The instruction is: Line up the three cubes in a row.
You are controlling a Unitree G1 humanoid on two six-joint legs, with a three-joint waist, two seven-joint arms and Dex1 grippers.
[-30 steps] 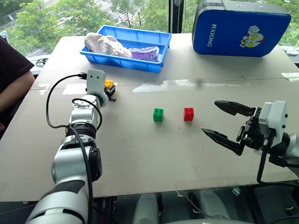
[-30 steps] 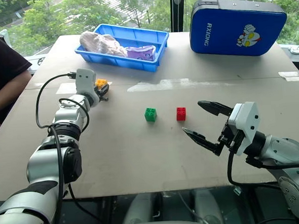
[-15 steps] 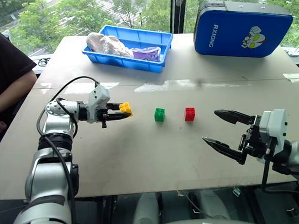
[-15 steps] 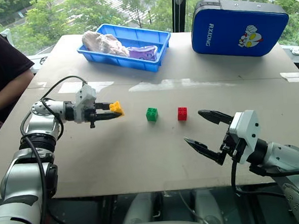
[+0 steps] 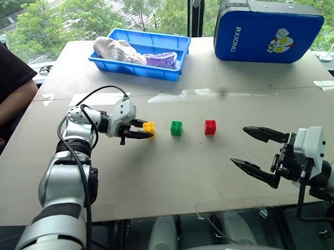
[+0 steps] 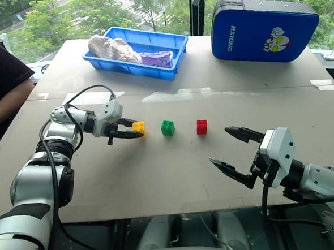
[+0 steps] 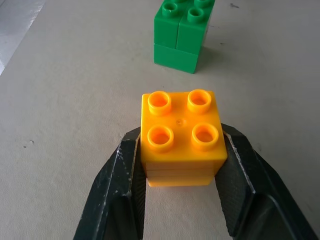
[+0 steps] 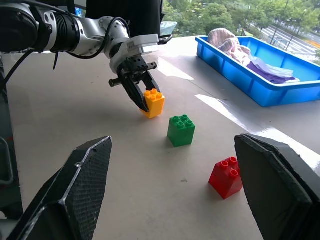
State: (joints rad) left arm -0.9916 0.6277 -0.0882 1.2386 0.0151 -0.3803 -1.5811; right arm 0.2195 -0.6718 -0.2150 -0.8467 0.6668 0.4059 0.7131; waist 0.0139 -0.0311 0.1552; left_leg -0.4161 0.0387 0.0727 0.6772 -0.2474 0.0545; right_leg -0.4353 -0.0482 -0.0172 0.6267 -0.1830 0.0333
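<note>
Three studded cubes stand in a line across the table's middle: yellow [image 5: 149, 126], green [image 5: 177, 128] and red [image 5: 210, 127]. My left gripper [image 5: 146, 131] reaches in from the left, pointing right and slightly down. It is shut on the yellow cube [image 7: 181, 137], one black finger on each side. That cube is upright, a short gap left of the green cube [image 7: 182, 35], at or just above the tabletop; I cannot tell whether it touches. My right gripper [image 5: 239, 145] hangs open and holds nothing, nearer the front edge and to the right of the red cube [image 8: 226, 177].
A blue tray [image 5: 173, 45] with bundled cloths sits at the back of the table. A blue zipped case [image 5: 269, 31] stands at the back right. A person's arm [image 5: 4, 101] rests at the table's left edge.
My left gripper swung from pointing away to pointing right and carried the yellow cube across beside the green one. The right gripper has stayed open and almost still.
</note>
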